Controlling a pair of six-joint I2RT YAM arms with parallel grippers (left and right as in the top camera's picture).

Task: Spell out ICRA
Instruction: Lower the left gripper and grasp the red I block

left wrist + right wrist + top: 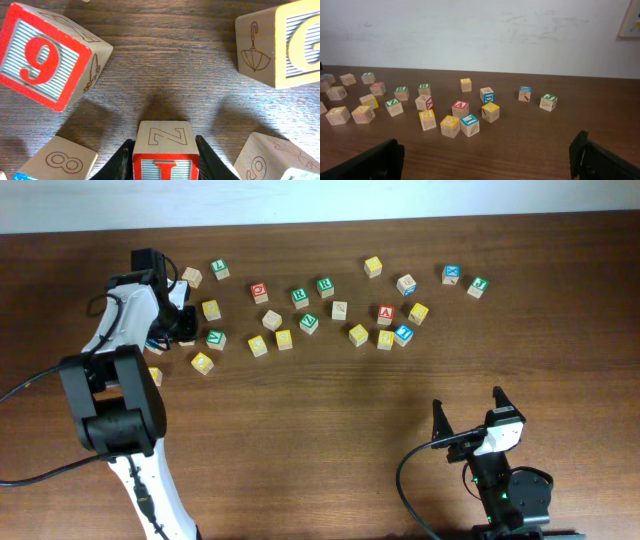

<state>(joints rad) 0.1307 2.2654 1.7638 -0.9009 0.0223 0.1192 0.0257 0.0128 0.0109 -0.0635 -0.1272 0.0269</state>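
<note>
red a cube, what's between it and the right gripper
Mostly bare table. Close in front of the red A cube, toward the right gripper, sit a blue-faced cube and a yellow-faced cube, clearest in the right wrist view.

1. Left arm (128, 315): white links between boxy black joint housings.
2. A thin black cable (30, 385) loops away from its lower housing.
3. Left pincer (165, 160): black wedge-shaped fingers.
4. Right arm (512, 492): squat black body, small green light, white wrist block.
5. Right pincer (469, 408): two pointed black fingers.
6. A second black cable (403, 480) curves beside the right arm.
</note>
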